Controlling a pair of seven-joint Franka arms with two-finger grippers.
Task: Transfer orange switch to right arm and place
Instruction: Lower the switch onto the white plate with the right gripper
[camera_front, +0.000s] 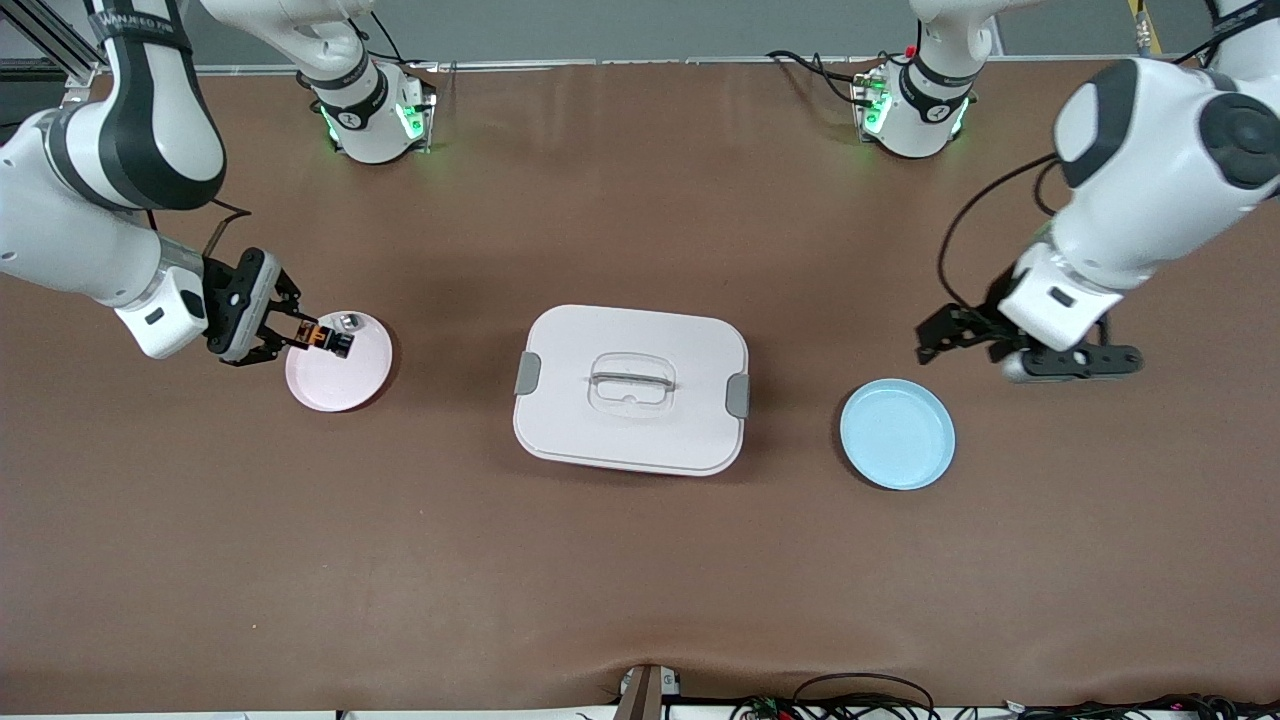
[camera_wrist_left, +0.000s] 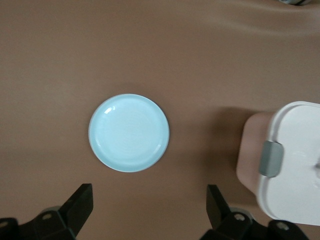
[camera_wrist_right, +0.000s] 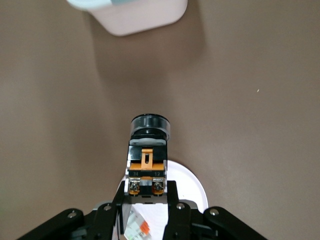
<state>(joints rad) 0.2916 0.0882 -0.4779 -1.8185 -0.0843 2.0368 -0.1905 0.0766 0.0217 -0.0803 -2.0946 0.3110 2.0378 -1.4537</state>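
Note:
My right gripper is shut on the orange switch, a small black block with orange bands and a round black head. It holds the switch level, over the edge of the pink plate. In the right wrist view the switch sticks out from between the fingers, with the plate under it. My left gripper is open and empty, up over the table beside the blue plate. The left wrist view shows that plate bare.
A whitish-silver small part with a red-orange patch lies on the pink plate and also shows in the right wrist view. A closed white lidded box with grey clips sits mid-table between the two plates.

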